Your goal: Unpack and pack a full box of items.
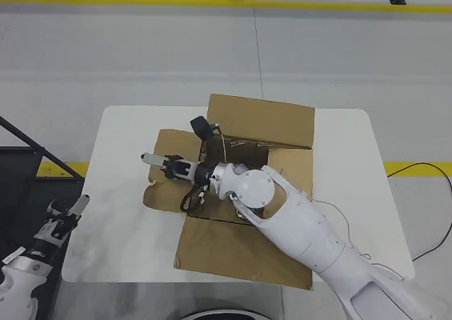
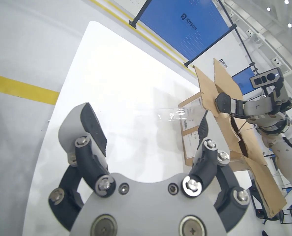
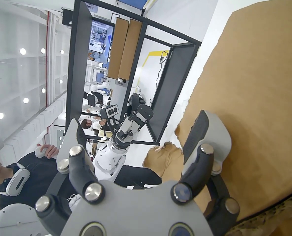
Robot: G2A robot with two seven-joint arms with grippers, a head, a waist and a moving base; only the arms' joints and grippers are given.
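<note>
The cardboard box (image 1: 262, 120) sits mid-desk (image 1: 130, 144), mouth upward, its four flaps folded outward. The arm covers its inside, so its contents cannot be told. It is brown with white labels on its side, and the left flap's edge is torn and ragged. The right end effector (image 3: 136, 133) is at that flap, fingers apart, one over the cardboard. The left end effector (image 2: 148, 121) hangs off the desk's near-left corner, fingers apart.
</note>
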